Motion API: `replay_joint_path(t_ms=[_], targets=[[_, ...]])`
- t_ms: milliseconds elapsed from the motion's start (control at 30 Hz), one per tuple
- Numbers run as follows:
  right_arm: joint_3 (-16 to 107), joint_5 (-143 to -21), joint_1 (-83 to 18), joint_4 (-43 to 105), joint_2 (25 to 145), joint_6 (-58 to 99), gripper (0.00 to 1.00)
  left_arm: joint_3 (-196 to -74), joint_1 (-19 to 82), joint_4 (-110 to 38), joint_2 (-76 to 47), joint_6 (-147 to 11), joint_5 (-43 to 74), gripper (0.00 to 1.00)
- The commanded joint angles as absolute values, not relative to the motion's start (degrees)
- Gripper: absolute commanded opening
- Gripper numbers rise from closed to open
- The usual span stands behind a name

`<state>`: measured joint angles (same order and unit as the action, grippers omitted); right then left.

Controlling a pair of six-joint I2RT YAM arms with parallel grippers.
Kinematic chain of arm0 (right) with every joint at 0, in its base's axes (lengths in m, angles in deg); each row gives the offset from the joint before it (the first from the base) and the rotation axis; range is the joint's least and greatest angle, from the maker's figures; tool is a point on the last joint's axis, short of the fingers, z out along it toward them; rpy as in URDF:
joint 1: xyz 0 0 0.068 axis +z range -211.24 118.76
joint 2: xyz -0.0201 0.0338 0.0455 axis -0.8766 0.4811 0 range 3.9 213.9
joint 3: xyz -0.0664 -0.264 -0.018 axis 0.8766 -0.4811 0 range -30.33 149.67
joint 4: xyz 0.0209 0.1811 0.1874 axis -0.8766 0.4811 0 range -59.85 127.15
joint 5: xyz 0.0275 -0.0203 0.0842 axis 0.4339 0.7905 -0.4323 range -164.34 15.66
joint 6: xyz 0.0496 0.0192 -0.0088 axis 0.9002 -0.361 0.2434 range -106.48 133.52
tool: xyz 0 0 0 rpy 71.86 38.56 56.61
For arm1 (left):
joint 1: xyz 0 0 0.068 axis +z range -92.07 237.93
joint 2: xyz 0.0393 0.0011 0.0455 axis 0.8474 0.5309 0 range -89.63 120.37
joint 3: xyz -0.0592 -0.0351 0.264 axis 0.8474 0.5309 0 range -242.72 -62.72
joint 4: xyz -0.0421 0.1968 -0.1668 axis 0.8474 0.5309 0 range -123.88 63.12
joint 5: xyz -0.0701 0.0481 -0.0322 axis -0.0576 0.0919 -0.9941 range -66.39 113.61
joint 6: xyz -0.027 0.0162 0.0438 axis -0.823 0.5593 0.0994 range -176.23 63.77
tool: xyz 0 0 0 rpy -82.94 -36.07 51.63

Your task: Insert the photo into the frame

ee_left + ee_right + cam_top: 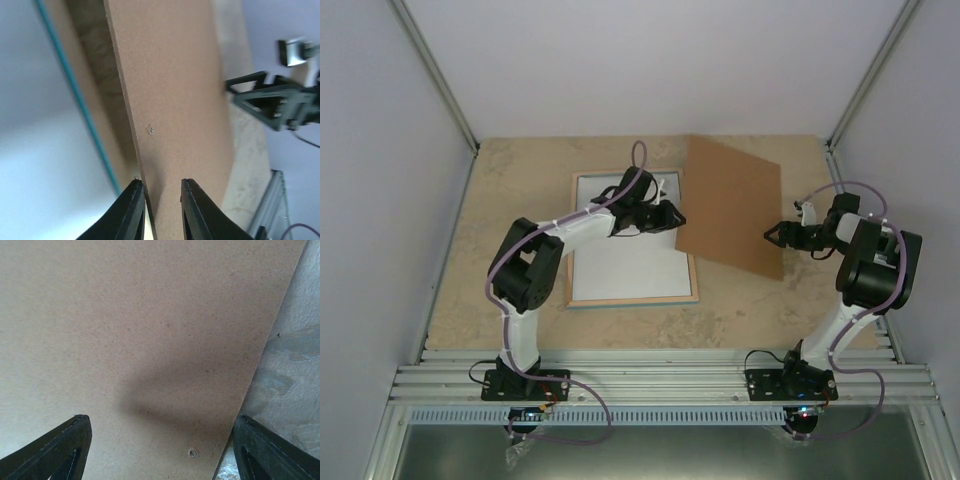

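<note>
Apparently unlabelled, the backing board [175,100] sits between the left fingers [137,210] – right fingers [60,450] wide, empty

Matt brown fibreboard backing board [732,205], finely speckled; frame [632,298] edged in light wood; mottled stone-look tabletop [520,180]; ribbed metal rails [650,380] near

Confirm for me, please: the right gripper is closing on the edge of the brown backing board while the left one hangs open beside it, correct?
Sides are swapped. The left wrist view shows the left gripper straddling the brown backing board's edge; the right gripper hangs open beside it.
</note>
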<state>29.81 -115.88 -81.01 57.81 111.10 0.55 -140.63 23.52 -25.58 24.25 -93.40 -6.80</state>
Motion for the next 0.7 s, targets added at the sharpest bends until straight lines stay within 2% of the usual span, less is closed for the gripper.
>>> replay_joint_path(t_ms=[0, 167, 267, 367, 533, 667], targets=[[26.6, -115.1, -79.5, 64.7, 112.9, 1.7, 0.78, -139.7, 20.8, -38.1, 20.7, -96.9, -15.2, 0.24], [26.6, -115.3, -79.6, 64.7, 112.9, 1.6, 0.78, -139.5, 20.8, -43.5, 22.3, -102.4, -19.2, 0.30], [26.8, -115.3, -79.5, 64.8, 112.8, 1.4, 0.78, -140.3, 20.8, -43.3, 22.8, -103.3, -19.2, 0.21], [26.7, -115.4, -79.5, 64.8, 112.1, 1.1, 0.78, -141.3, 21.1, -40.1, 21.9, -100.9, -16.6, 0.02], [28.6, -117.6, -80.8, 65.8, 107.9, -1.2, 0.79, -144.6, 22.0, -32.9, 19.4, -96.0, -11.1, 0.00], [31.7, -120.1, -82.4, 66.3, 99.3, -5.4, 0.82, -147.2, 22.0, -30.3, 16.0, -90.7, -9.5, 0.00]])
